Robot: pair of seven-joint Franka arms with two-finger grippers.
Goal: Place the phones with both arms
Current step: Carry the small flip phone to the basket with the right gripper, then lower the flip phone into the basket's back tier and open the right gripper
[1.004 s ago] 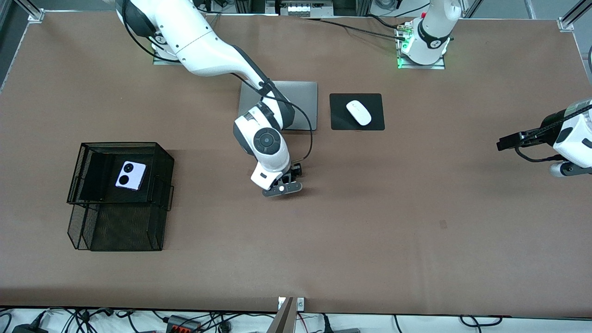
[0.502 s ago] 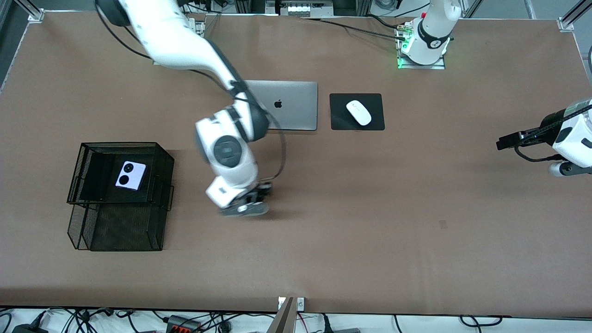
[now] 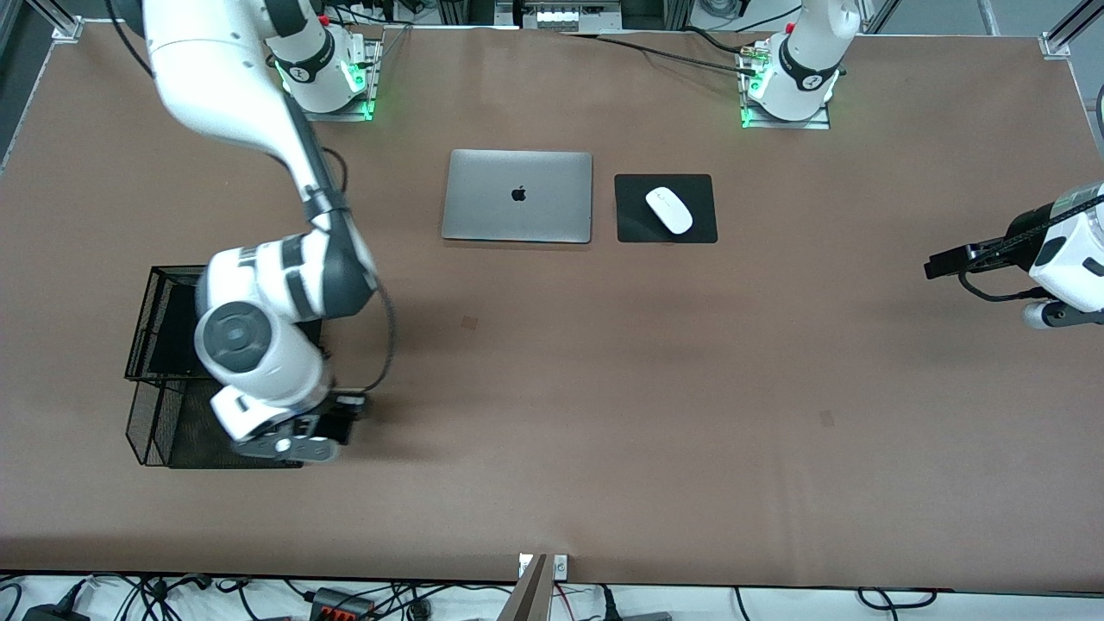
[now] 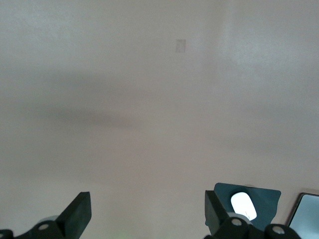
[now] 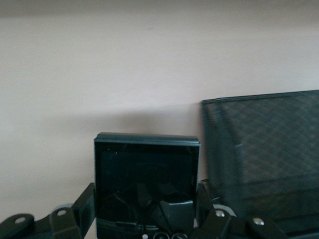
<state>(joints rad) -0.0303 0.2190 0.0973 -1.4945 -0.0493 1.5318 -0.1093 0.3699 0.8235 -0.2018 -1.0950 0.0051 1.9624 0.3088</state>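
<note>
Right end effector [image 5: 147, 219] pinching squarish black phone [image 5: 147, 177] beside mesh basket [image 5: 264, 154], left end effector [image 4: 147, 219] spread, waiting.

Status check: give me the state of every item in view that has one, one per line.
Right pincer: shut on the black phone, over the table beside the mesh basket.
Left pincer: open, empty, waiting over the table's left-arm end.
Laptop: lid closed.
Mouse: resting on its pad.

There are two robot arms: the right arm [image 3: 259, 336] and the left arm [image 3: 1056, 259]. One small black phone [image 5: 147, 181] shows. One laptop [image 3: 517, 196], one mouse [image 3: 669, 210], one mouse pad [image 3: 634, 224], one wire basket [image 3: 164, 423].
</note>
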